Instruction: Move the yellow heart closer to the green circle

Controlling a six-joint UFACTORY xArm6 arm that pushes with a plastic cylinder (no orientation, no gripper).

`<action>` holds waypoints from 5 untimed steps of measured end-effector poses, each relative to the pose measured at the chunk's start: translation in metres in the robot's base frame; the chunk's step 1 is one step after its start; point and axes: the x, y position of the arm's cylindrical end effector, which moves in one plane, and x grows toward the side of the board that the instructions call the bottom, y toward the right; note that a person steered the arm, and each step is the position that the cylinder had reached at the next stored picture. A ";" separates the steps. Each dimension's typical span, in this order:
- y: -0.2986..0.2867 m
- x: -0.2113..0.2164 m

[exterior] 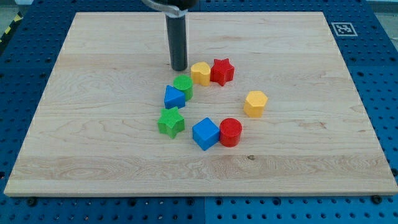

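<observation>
Yellow plastic heart block (200, 73): light, rigid, slid easily; touched red star (222, 71).
Green circle block (183, 86): just beside the heart, nearer the surface's bottom edge.
My tip (179, 68): no claw, held nothing; just left of the heart. Push its top-right side.

The yellow heart (200, 73) lies flat on the bench, toward the view's top of the cluster. The green circle (183, 86) sits just beside it, toward the view's lower left, nearly touching.
</observation>
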 end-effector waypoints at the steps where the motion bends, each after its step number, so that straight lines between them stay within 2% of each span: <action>1: 0.020 -0.011; 3: 0.050 -0.009; 5: 0.050 0.017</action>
